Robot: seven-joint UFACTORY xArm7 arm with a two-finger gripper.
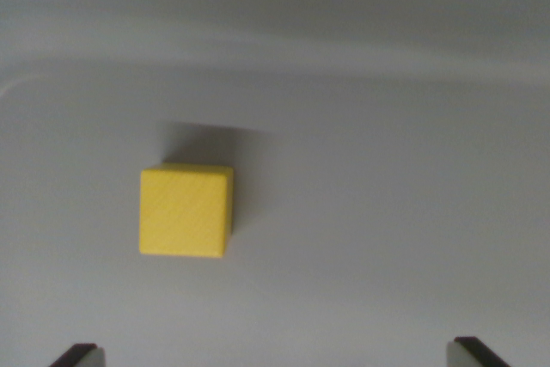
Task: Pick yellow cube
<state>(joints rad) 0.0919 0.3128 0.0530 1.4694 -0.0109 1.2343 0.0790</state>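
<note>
Yellow cube [186,211] sits alone on a pale grey counter [387,238], a little toward the wrist view's left of centre and slightly below the middle of the picture. Its top face is flat and shows a faint diagonal grain, and one darker side face is visible along its edge toward the wrist view's right; a soft shadow falls just beyond it. It looks like a small solid block, probably light and rigid, with a matte surface that should not slip much, so it can likely be pinched firmly without damage. The best hold seems to be across two opposite flat side faces, squared to the block. The hand [271,355] shows only as two dark fingertips [76,355] at the bottom corners of the picture, set wide apart and holding nothing. The cube lies well ahead of them and nearer the fingertip on the wrist view's left, so the hand probably needs centring over it. Nothing else stands near the cube, and nothing blocks the approach.
</note>
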